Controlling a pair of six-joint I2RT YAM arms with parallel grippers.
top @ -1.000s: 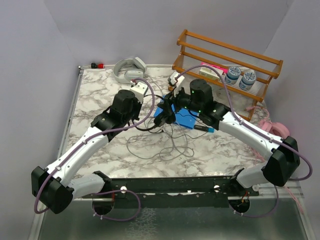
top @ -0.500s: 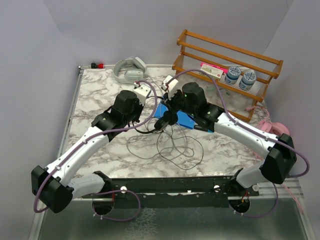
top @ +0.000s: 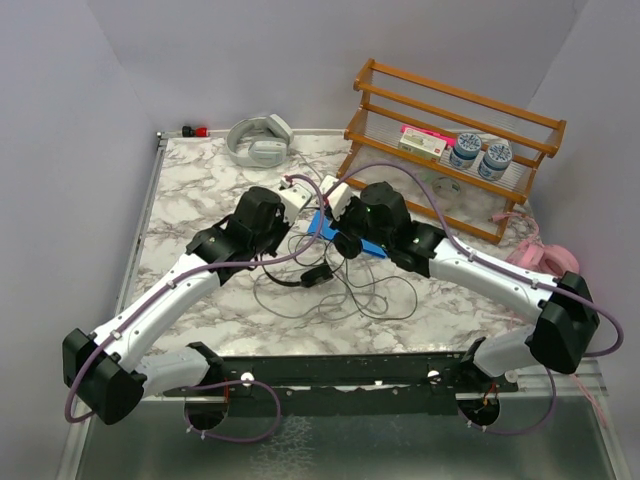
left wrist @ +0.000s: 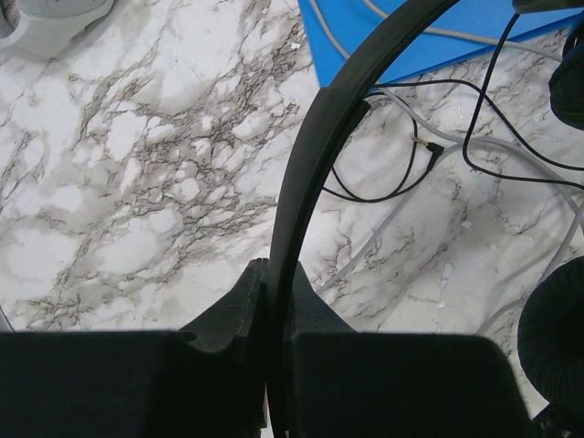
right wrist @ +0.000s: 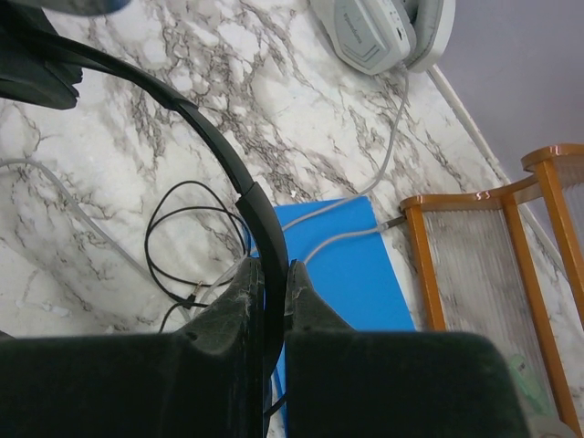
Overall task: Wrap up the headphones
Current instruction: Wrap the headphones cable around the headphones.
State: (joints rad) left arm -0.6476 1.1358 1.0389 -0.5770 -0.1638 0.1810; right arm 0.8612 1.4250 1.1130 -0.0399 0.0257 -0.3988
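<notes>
right claw (right wrist: 270, 283): just clamped onto band of small black on-ear headphones (left wrist: 310, 173) | left claw (left wrist: 276, 297): pinching same band | headphones held mid-bench, thin black cable (left wrist: 379, 198) loose on white marble bench (top: 200, 190) | judged: two-handed hold set, wrapping not begun

The left arm (top: 165, 300) stretched forward and to the right, the right arm (top: 480, 268) forward and to the left, wrists nearly meeting. The left gripper (left wrist: 276, 287) and right gripper (right wrist: 271, 278) each pinched tight on the headband of the black headphones (left wrist: 315, 146).
</notes>
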